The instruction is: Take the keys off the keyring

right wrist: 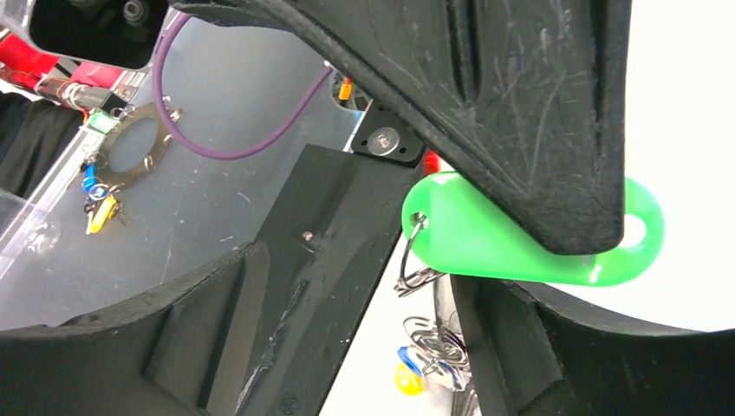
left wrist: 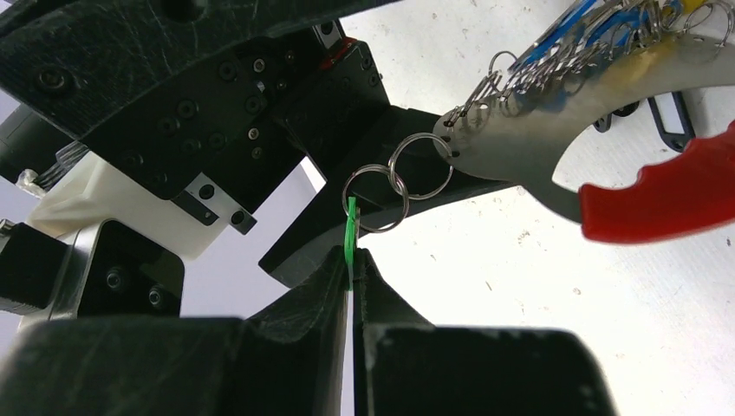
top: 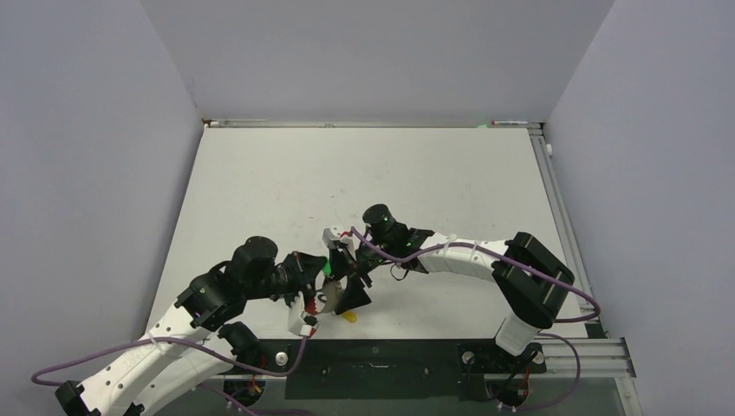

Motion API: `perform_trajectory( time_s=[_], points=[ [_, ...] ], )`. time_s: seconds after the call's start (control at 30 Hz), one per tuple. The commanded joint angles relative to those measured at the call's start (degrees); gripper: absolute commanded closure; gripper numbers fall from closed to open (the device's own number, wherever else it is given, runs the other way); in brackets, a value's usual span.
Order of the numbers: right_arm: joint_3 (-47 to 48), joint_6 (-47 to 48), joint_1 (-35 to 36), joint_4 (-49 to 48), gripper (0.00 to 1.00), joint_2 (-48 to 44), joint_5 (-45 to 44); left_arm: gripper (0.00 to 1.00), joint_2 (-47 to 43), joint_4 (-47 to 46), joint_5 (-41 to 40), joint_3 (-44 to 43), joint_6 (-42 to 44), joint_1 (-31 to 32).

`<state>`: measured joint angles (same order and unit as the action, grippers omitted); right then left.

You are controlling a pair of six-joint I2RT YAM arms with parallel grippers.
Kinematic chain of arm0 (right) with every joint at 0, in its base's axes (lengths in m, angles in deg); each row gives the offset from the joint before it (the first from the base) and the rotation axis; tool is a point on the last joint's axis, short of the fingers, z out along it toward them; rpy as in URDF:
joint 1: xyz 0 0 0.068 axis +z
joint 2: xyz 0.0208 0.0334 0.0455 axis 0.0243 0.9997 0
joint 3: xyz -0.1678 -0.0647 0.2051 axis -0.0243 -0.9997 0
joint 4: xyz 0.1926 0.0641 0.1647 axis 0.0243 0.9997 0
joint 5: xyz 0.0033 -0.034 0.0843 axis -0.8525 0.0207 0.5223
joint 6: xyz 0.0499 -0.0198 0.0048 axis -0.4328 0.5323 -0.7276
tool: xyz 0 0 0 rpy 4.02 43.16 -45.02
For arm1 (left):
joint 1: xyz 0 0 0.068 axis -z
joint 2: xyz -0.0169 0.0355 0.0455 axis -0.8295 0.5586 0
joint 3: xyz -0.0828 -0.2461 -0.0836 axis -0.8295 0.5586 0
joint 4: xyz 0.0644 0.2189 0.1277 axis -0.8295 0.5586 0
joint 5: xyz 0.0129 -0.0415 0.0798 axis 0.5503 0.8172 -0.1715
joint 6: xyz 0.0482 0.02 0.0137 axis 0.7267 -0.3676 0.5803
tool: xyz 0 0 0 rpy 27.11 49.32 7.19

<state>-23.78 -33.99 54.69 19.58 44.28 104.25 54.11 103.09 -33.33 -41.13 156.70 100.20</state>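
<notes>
My left gripper [left wrist: 352, 256] is shut on the edge of the green tag [left wrist: 350, 227]. Two linked split rings [left wrist: 397, 178] join that tag to the tip of the grey keyring [left wrist: 520, 139], whose red arc [left wrist: 667, 195] curves to the right. The other keys [left wrist: 598, 26], with blue and yellow tags, bunch along the keyring's top. In the right wrist view the green tag [right wrist: 485, 238] lies flat under the left finger, and my right gripper [right wrist: 364, 299] stands open, with the split rings [right wrist: 438, 342] and a yellow tag [right wrist: 407, 379] between its fingers. From above, both grippers [top: 334, 282] meet near the front edge.
The black base plate [top: 390, 355] and the arm bases lie close to the grippers at the near edge. A purple cable [right wrist: 217, 147] loops over the shiny panel beside it. The white table [top: 373, 173] stretches away toward the grey walls.
</notes>
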Motion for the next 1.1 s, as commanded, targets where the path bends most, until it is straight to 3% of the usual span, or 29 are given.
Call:
perform_trajectory(
  time_s=[0.0, 0.1, 0.2, 0.43, 0.57, 0.73, 0.97, 1.07],
  points=[
    [-0.30, 2.91, -0.32, -2.82, 0.24, -0.37, -2.56, 1.00, -0.24, -4.13, 0.18, -1.93, -1.53, -0.13],
    [-2.86, -0.50, -0.82, -9.43, 0.34, -0.05, -7.19, 1.00, -0.22, -4.15, 0.00, -2.11, -2.29, -0.14],
    [-4.81, -5.27, -1.03, -15.43, 0.53, 0.23, -11.11, 1.00, -0.52, -5.07, -0.09, -1.43, -3.10, -0.19],
    [-6.75, -4.66, -4.84, -15.38, 0.94, -2.17, -18.20, 1.00, -0.90, -7.05, -1.74, -0.57, -7.05, -0.23],
    [-6.04, -3.81, -8.10, -12.21, 0.95, -4.26, -24.77, 1.00, -0.26, -9.84, -3.92, 2.07, -7.93, -0.20],
    [-5.73, -2.61, -9.03, -6.93, 0.95, -6.62, -33.76, 1.00, 2.09, -21.03, -10.31, 7.87, -10.34, -0.01],
    [-5.24, 8.55, -1.95, 1.37, 0.95, -6.64, -49.03, 1.00, 8.05, -32.82, -16.27, 12.91, -12.88, 0.96],
    [-5.59, 9.03, 0.36, 3.21, 0.94, -6.26, -49.87, 1.00, 6.71, -36.38, -16.30, 15.75, -12.01, 1.01]
  ],
)
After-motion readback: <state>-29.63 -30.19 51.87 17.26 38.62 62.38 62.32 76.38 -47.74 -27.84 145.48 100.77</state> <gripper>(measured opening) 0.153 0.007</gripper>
